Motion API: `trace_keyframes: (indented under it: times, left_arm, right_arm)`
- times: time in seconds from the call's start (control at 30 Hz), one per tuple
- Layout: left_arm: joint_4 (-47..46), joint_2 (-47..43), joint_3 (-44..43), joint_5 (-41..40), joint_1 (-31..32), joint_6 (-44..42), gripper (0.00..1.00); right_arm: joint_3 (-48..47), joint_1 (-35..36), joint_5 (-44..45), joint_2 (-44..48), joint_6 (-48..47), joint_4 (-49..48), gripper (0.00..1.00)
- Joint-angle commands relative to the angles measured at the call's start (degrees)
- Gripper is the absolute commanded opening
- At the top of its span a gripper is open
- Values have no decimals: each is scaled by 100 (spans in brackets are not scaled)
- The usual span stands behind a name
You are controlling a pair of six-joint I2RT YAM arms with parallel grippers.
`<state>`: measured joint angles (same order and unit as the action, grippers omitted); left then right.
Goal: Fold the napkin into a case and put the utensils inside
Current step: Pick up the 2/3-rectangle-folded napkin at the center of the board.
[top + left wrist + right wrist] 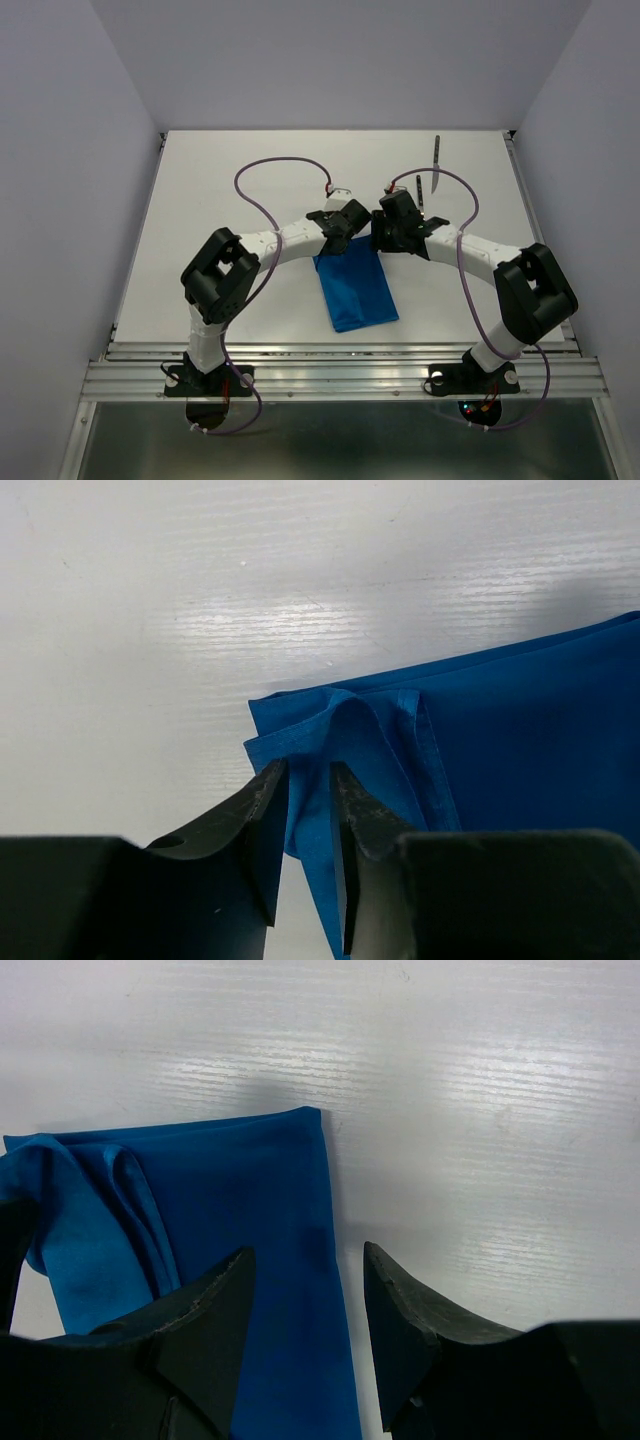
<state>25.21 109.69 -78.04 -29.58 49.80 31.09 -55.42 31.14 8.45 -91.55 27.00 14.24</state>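
The blue napkin (pixel 358 290) lies folded into a narrow rectangle in the middle of the table, its far end under both grippers. In the left wrist view a puckered corner of the napkin (pixel 520 730) rises between the fingers of my left gripper (pixel 307 770), which stand a little apart and do not pinch it. My right gripper (pixel 308 1252) hangs open over the napkin's (pixel 250 1180) right edge, holding nothing. The knife (pixel 437 158) lies at the far right of the table. A thin piece with a black handle that looks like the fork (pixel 420 192) lies just nearer. From above, the left gripper (pixel 345 238) and right gripper (pixel 385 238) are close together.
The white table (pixel 230 180) ends in a metal rail (pixel 340 375) at the near edge. Grey walls close in the left, right and back. Purple cables (pixel 265 165) loop above both arms.
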Motion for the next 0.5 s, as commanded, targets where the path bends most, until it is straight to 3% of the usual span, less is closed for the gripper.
trace_keyframes:
  times: [0.0,0.1,0.47]
  left_arm:
    - [107,-378,-27,-346,74,116,38]
    - [124,-343,-18,-373,82,134,43]
    - [195,-123,-53,-496,91,160,42]
  right_arm:
    - [-4,-20,-27,234,24,-264,53]
    - [5,-20,-27,243,24,-264,53]
    - [31,-20,-19,287,42,-264,53]
